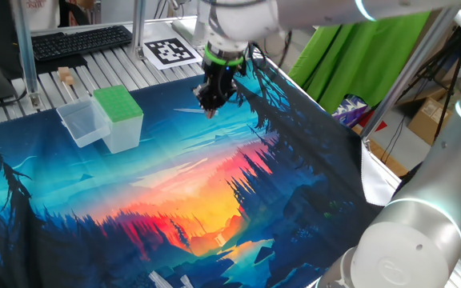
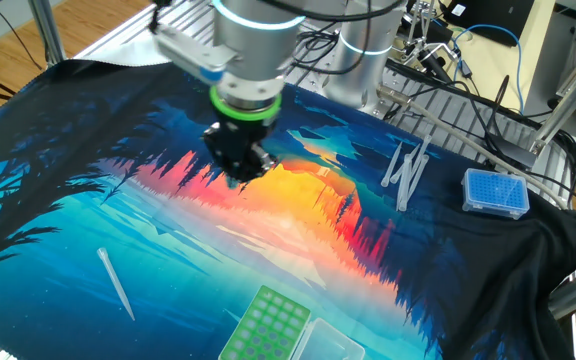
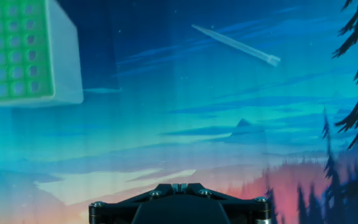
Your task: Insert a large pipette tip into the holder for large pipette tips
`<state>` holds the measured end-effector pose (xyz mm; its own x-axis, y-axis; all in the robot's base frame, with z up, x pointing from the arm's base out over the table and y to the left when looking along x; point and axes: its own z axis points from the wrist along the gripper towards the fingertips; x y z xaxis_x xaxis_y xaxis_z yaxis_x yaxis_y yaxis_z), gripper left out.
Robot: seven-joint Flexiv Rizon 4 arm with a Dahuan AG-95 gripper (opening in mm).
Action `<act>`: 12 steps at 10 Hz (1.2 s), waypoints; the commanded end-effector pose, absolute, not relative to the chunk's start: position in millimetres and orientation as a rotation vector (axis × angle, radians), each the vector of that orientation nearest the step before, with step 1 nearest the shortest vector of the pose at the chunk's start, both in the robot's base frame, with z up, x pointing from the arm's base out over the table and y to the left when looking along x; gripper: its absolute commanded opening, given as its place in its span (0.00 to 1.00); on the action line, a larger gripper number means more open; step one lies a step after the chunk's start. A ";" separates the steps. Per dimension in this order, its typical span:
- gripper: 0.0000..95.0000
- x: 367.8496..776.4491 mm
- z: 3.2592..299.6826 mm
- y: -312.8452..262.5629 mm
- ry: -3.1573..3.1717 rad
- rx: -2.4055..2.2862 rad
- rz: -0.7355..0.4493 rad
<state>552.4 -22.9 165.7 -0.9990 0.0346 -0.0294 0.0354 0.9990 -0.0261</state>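
Note:
A large pipette tip [image 3: 235, 45] lies flat on the printed cloth, thin and translucent; in the other fixed view the tip [image 2: 116, 283] sits near the front left. The holder for large pipette tips [image 1: 118, 104] is a box with a green perforated top [image 3: 11, 50] and whitish sides, and it also shows at the bottom edge as the holder [image 2: 268, 325]. My gripper [image 1: 209, 108] hangs above the cloth, away from both, and is shut with nothing between its fingers [image 3: 179, 186]. In the other fixed view the gripper [image 2: 243, 175] is over the orange part of the print.
The holder's clear plastic lid hangs open at its side. Several more tips [image 2: 405, 170] lie at the far right of the cloth next to a blue tip box [image 2: 495, 192]. A keyboard [image 1: 82, 42] and a marker tag [image 1: 171, 51] lie beyond the cloth.

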 end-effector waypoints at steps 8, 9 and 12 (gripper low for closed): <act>0.00 603.3 130.1 -54.9 3.084 0.026 -0.016; 0.00 607.2 126.9 -58.1 3.080 0.014 -0.023; 0.00 626.4 110.0 -77.5 3.065 -0.036 -0.007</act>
<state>629.0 -81.2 108.0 -0.9968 -0.0305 -0.0745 -0.0304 0.9995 -0.0025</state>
